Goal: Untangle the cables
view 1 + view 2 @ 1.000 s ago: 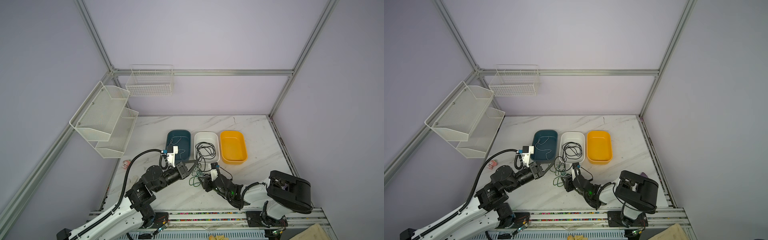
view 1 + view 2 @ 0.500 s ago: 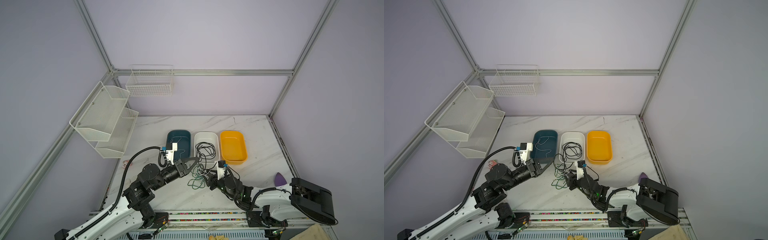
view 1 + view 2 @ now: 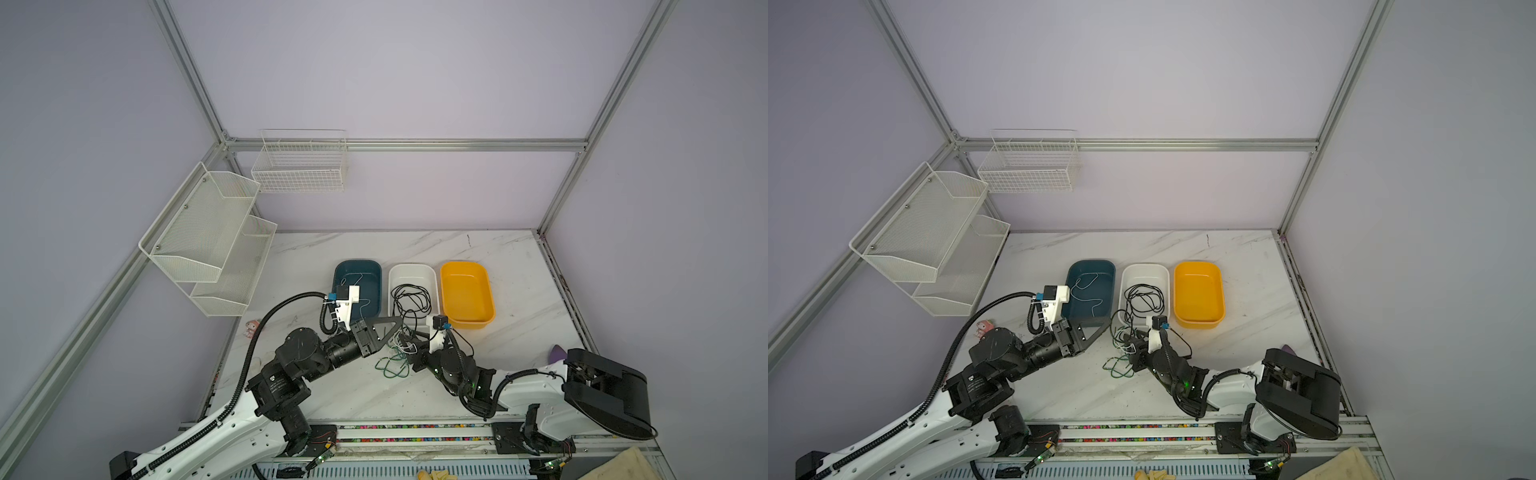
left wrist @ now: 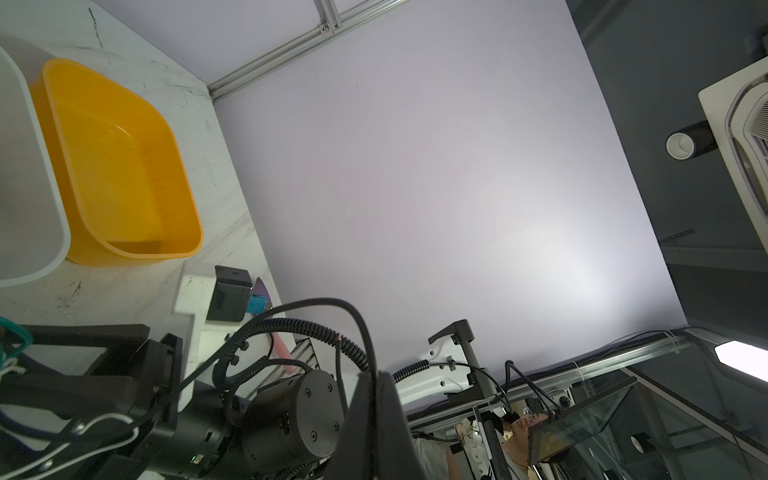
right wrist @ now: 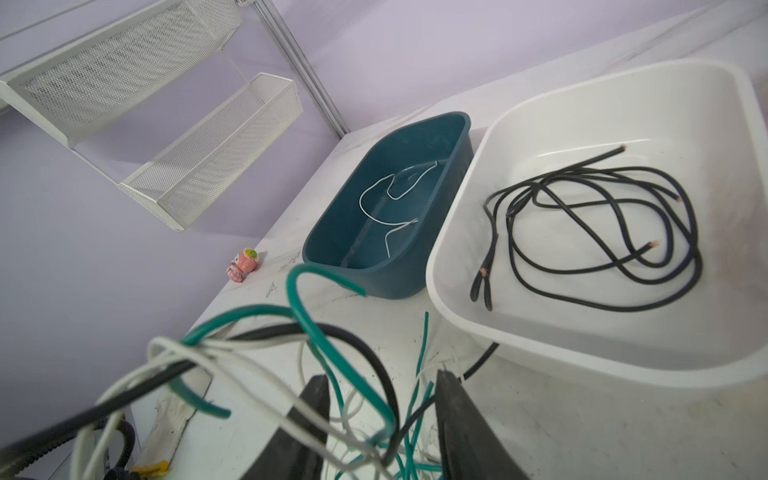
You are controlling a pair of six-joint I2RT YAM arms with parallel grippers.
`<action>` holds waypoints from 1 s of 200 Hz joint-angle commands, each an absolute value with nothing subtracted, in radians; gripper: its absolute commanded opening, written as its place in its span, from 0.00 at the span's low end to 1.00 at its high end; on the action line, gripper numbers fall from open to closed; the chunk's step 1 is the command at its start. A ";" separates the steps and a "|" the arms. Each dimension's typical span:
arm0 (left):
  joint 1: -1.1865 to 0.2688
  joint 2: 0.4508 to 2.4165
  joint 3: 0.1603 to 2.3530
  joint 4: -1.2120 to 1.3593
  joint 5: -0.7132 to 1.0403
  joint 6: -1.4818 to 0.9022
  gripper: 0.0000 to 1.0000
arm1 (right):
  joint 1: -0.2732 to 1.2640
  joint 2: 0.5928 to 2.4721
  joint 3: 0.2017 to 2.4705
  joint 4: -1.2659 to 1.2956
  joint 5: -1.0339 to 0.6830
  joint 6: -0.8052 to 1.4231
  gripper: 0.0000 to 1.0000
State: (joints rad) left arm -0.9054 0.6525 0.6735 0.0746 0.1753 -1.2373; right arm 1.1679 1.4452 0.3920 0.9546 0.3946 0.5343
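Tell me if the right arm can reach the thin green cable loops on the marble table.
Probably yes: nothing covers the thin green cable loops, and the right gripper sits beside them, jaws apart, green strands between them.

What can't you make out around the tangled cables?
- Whether the shut left gripper pinches a strand: too small in both top views, dark in the left wrist view.
- Which of the cables cross over which: blurred close to the right wrist camera.
- Strands inside the open right gripper: cut off by that view's edge.
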 commanded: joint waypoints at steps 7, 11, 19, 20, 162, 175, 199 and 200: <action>-0.916 0.639 0.764 0.140 0.167 -1.232 0.00 | 1.173 1.465 0.421 0.996 0.424 0.521 0.29; -0.917 0.637 0.765 0.140 0.165 -1.229 0.00 | 1.174 1.467 0.420 0.993 0.422 0.524 0.26; -0.917 0.631 0.766 0.134 0.159 -1.224 0.00 | 1.175 1.470 0.414 0.992 0.420 0.532 0.21; -0.916 0.630 0.767 0.133 0.158 -1.223 0.00 | 1.174 1.470 0.413 0.993 0.420 0.532 0.20; -0.915 0.714 1.195 -0.169 0.149 -0.968 0.00 | 1.175 1.438 0.241 0.980 0.362 0.659 0.18; -0.916 0.718 1.173 -0.168 0.148 -0.973 0.00 | 1.175 1.391 0.238 0.946 0.365 0.651 0.15; -0.916 0.702 1.075 -0.155 0.129 -1.003 0.00 | 1.176 1.302 0.233 0.895 0.364 0.631 0.07; -0.916 0.701 1.070 -0.154 0.127 -1.004 0.00 | 1.176 1.300 0.232 0.894 0.364 0.631 0.07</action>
